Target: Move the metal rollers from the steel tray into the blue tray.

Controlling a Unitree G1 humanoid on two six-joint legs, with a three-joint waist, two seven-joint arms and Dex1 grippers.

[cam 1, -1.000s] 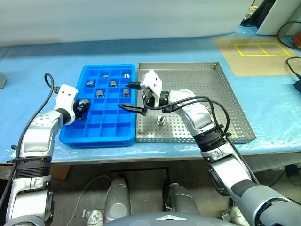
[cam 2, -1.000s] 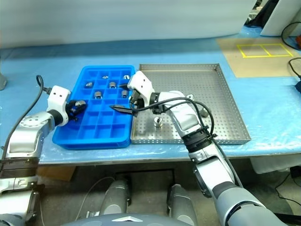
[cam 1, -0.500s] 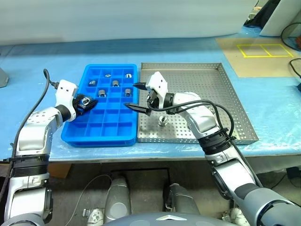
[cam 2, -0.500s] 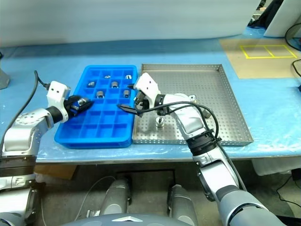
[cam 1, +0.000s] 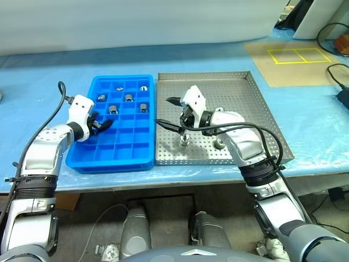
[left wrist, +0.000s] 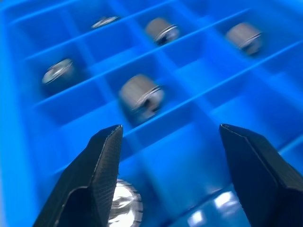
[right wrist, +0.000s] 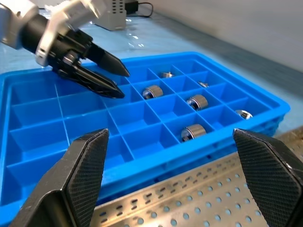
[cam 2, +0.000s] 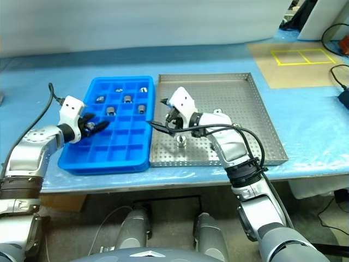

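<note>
While the steel tray lies on the blue-covered table with its left rim touching the blue tray, transfers between the two need only a short sideways reach. That blue tray has a grid of square compartments, one per part, and several metal rollers already fill cells toward its far edge. Over its left side the left gripper hangs with fingers spread and nothing between them, a roller lying in the cell just below. Wide open and empty too, the right gripper hovers over the steel tray's left rim, close to two rollers left near its front edge, probably the next pick.
</note>
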